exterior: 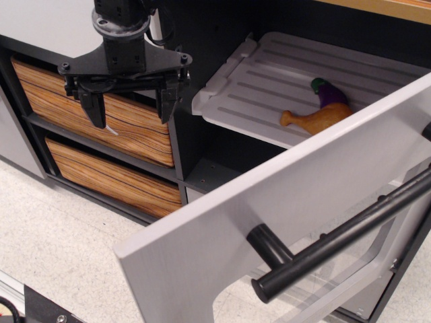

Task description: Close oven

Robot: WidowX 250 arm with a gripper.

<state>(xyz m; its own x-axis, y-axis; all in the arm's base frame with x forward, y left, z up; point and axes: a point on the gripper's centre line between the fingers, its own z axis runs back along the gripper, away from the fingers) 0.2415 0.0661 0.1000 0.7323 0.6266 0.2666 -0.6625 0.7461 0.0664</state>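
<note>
The toy oven has a black cavity [222, 155] with a white ribbed tray [283, 81] pulled partly out. Its large brushed-grey door [269, 202] hangs open toward me, with a clear window [337, 276] and a thick black bar handle [337, 235]. My gripper [131, 101] hangs up left of the oven, in front of the wood-grain drawers, well apart from the door. Its two black fingers [94, 108] are spread wide and hold nothing.
A toy chicken drumstick [316, 119] and a purple eggplant [330, 93] lie on the tray. Two wood-grain drawers [128, 128] stack left of the oven. A grey panel [10, 134] stands at the far left. Speckled floor [60, 235] lies below.
</note>
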